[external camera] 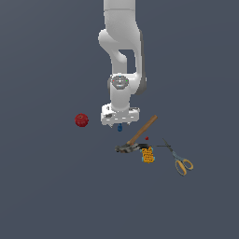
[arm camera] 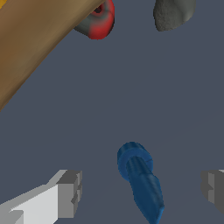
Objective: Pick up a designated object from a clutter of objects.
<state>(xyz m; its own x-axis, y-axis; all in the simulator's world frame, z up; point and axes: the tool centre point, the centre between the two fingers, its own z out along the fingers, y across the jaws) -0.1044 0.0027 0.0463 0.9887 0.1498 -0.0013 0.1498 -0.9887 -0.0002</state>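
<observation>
The designated object, a tiny blue bottle-like piece (arm camera: 141, 180), lies on the grey floor between my two fingers. My gripper (arm camera: 142, 191) is open, with one grey fingertip (arm camera: 70, 192) on one side of the piece and the other fingertip (arm camera: 213, 189) well off on the opposite side, neither touching it. In the exterior view the gripper (external camera: 120, 123) hangs low, straight over the blue piece (external camera: 120, 127), which shows just under the hand. The clutter of objects spreads around it.
A red ball (external camera: 81, 120) sits to the exterior view's left of the hand. To the right lie a wooden-handled hammer (external camera: 140, 135), a tiny red dot (external camera: 147, 138), an orange patterned block (external camera: 148, 155) and yellow-handled scissors (external camera: 179, 161). The wrist view shows the hammer handle (arm camera: 35, 43) close by.
</observation>
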